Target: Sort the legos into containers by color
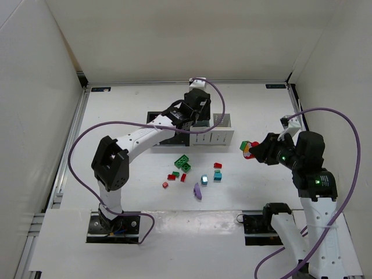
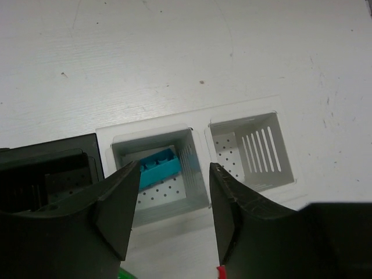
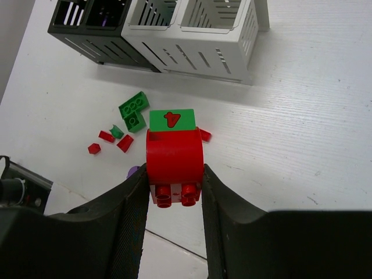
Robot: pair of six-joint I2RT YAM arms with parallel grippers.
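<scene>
My left gripper (image 1: 195, 114) is open and empty above the row of containers (image 1: 218, 137). In the left wrist view its fingers (image 2: 174, 174) frame a white bin (image 2: 195, 156) that holds a teal lego (image 2: 158, 166). The white bin to its right (image 2: 256, 152) has no brick in it. My right gripper (image 1: 254, 150) is shut on a red lego (image 3: 174, 158) with a green piece (image 3: 171, 119) on its far end, held above the table right of the pile. Loose green (image 1: 183, 163), red (image 1: 218, 165), teal (image 1: 217, 175) and purple (image 1: 197, 192) legos lie in front of the bins.
A black bin (image 2: 52, 168) sits left of the white one with the teal lego. In the right wrist view the black (image 3: 87, 26) and white (image 3: 197, 35) bins stand at the top, with green (image 3: 133, 110) and small red (image 3: 125, 143) bricks below them. Purple cables loop around both arms.
</scene>
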